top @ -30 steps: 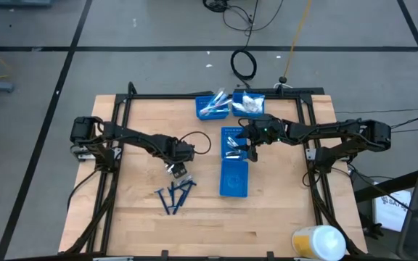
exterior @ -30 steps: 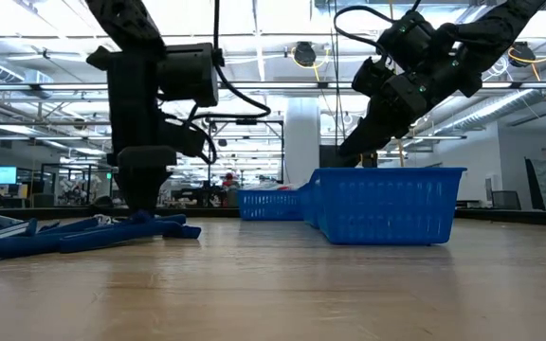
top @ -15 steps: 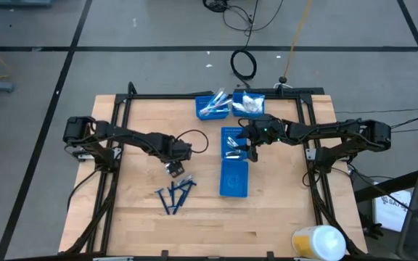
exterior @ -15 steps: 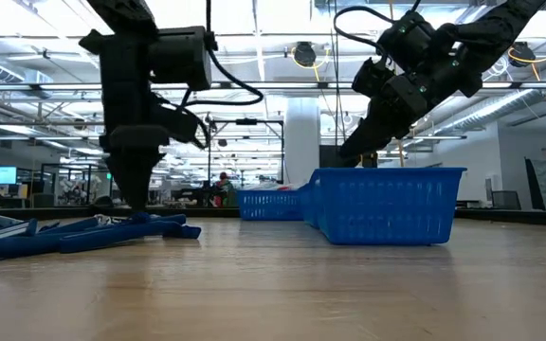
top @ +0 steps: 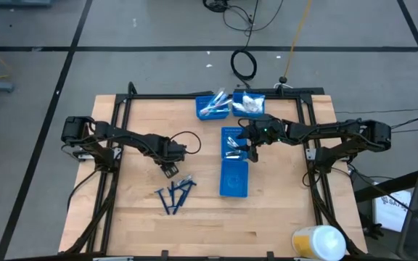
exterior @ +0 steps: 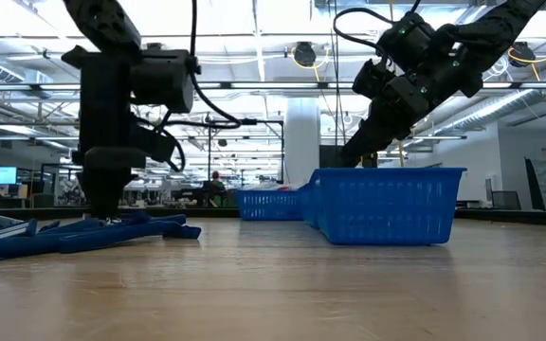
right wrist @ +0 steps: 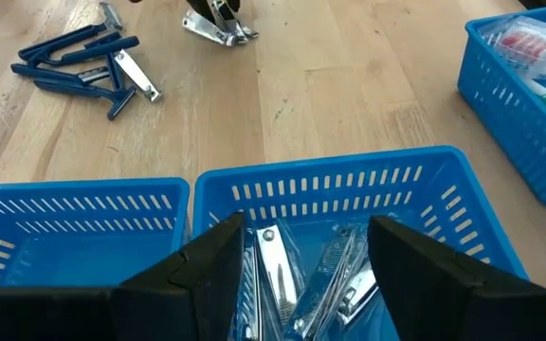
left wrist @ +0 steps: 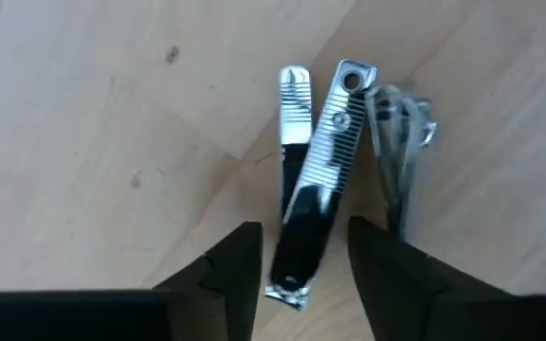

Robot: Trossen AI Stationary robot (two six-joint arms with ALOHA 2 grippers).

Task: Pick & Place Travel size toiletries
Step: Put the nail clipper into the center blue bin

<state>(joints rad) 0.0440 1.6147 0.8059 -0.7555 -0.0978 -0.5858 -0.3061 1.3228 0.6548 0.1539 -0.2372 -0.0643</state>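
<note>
Three silvery nail clippers [left wrist: 316, 170] lie flat, side by side, on the wooden table. My left gripper [left wrist: 303, 275] points down over them. Its fingers are open and stand on either side of the middle clipper's near end [left wrist: 292, 270] without touching it. In the high view the left gripper [top: 168, 167] is just beyond a heap of dark blue razors [top: 174, 194]. My right gripper [right wrist: 301, 275] hangs open over a blue bin [right wrist: 320, 180] with several clippers in it and holds nothing.
A second, empty blue bin [top: 234, 179] adjoins the clipper bin on its near side. Two more blue bins [top: 212, 106] [top: 248, 104] with white and light-blue items stand at the back. One more clipper [right wrist: 138, 78] lies by the razors. Bare wood lies to the left and in front.
My left gripper has gone a short way toward the table's left edge, staying low over the table and pointing down. The razors and the bins have kept their places.
</note>
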